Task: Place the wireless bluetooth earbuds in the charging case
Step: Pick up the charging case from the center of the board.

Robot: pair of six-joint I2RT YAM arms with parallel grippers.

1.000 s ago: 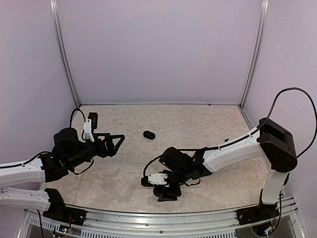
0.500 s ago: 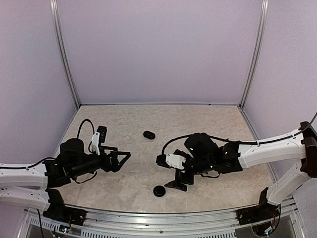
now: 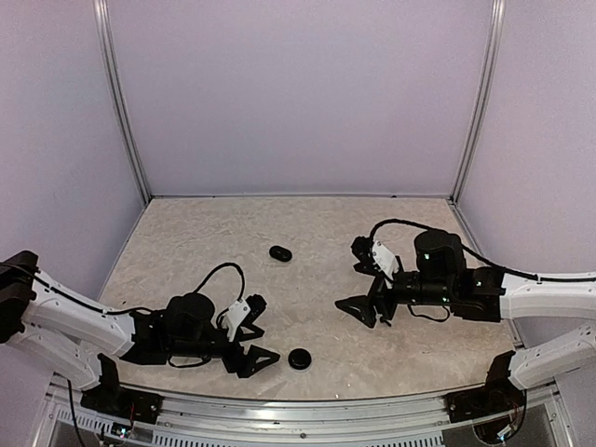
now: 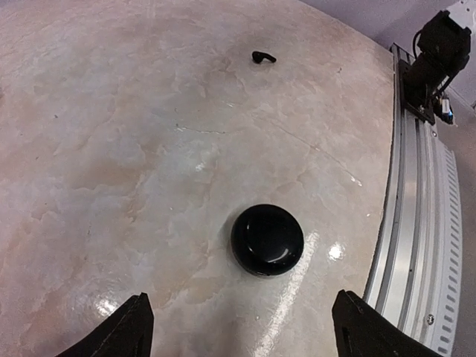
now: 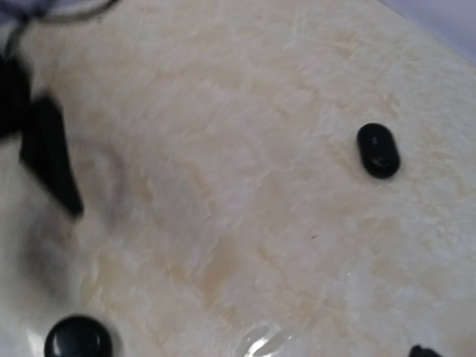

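Charging case [image 4: 267, 239]: glossy black pebble lying closed on the marbled table [image 4: 111, 149] near its front rail [image 4: 416, 223], just ahead of the left gripper [image 4: 244, 331] (fingers spread wide, holding nothing). 1 earbud [image 4: 262, 56] lies well apart. Right gripper [image 3: 358, 309]: open and empty.

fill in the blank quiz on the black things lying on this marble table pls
The round glossy black object lies just ahead of the ____ gripper, whose fingers are open. The oval black pebble-shaped case lies ____ from the arm bases than that round object. The left wrist view shows just ____ tiny black earbud.
Missing: left; farther; one.
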